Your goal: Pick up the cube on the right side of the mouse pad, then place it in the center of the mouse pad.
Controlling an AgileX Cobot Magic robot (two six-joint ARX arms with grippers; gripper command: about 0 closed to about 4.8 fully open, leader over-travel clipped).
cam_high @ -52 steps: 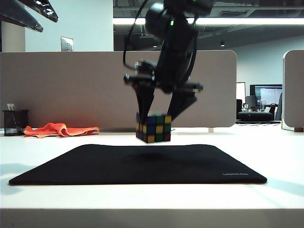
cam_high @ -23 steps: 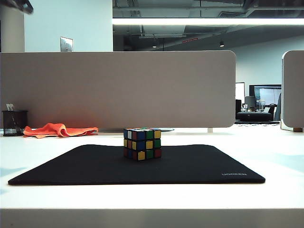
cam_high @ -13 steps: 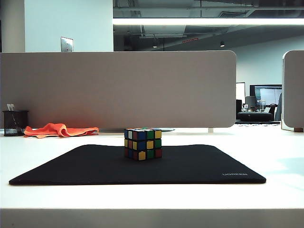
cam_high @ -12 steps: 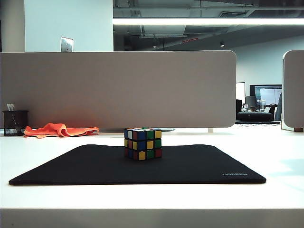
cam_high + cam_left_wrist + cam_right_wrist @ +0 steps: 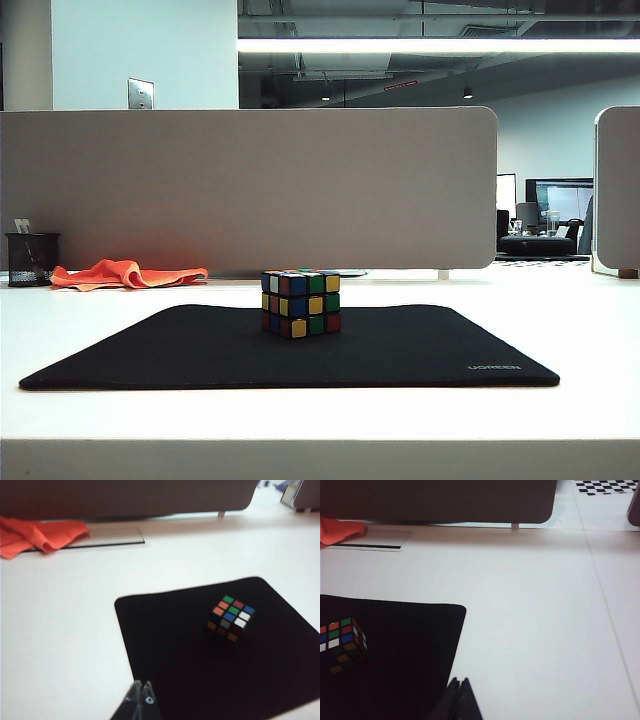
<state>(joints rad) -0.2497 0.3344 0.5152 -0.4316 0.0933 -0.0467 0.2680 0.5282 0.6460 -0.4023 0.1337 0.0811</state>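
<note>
Looks basically done to me: the cube is sitting on the pad pretty much dead center, nothing gripping it, so I'd say there's nothing left but parking the arms.

Left gripper has its fingers pressed together, empty, hanging up over the near edge of the pad with the cube well ahead of the fingertips and off to one side. Right gripper is the same deal, fingers together and empty, above the pad's right edge, cube well off toward the pad's middle from its tips. Neither arm shows in the exterior view (only the tips show in the wrist cams).

Count: one cube, one pad, two grippers. Also one orange cloth and one mesh pen cup at the back of the table, both far from everything.
</note>
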